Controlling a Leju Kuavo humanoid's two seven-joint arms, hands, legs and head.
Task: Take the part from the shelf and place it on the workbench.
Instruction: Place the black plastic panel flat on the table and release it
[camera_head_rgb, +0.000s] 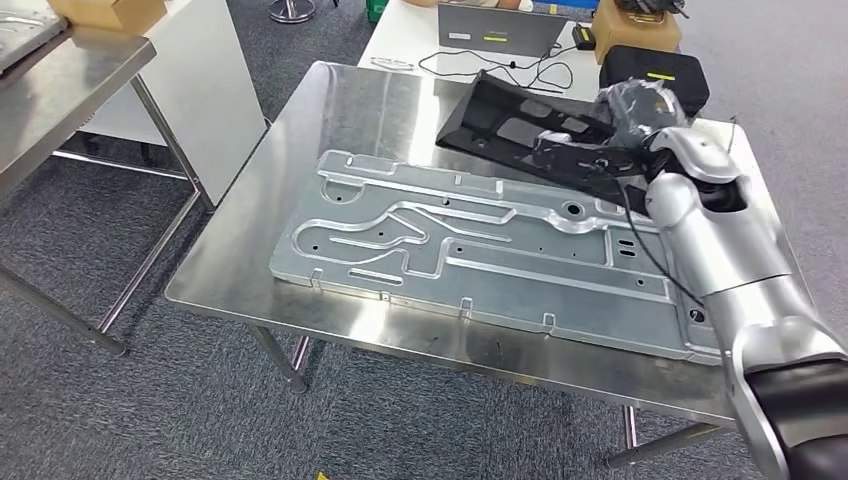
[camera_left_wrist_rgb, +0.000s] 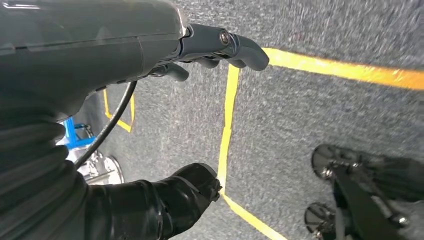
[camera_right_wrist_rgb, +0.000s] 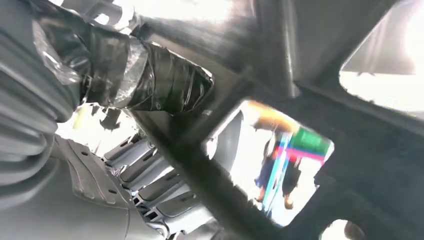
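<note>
The part is a black plastic frame (camera_head_rgb: 500, 118) with large cut-outs, over the far right of the steel workbench (camera_head_rgb: 240, 270). My right hand (camera_head_rgb: 600, 150), wrapped in black tape, grips its near end. Its far end tilts down toward the bench top, and I cannot tell whether it touches. In the right wrist view the taped thumb (camera_right_wrist_rgb: 160, 80) presses on a bar of the black frame (camera_right_wrist_rgb: 320, 105). My left hand (camera_left_wrist_rgb: 210, 55) hangs over the carpet, its fingers loosely bent and apart from the thumb, holding nothing.
A large stamped metal panel (camera_head_rgb: 470, 250) covers most of the bench's middle. Behind stands a white table with a laptop (camera_head_rgb: 498, 30), a black bag (camera_head_rgb: 655, 75) and a cardboard box (camera_head_rgb: 635, 25). Another steel table (camera_head_rgb: 60, 90) stands at the left. Yellow floor tape (camera_left_wrist_rgb: 227, 125) and caster wheels (camera_left_wrist_rgb: 327, 161) lie below.
</note>
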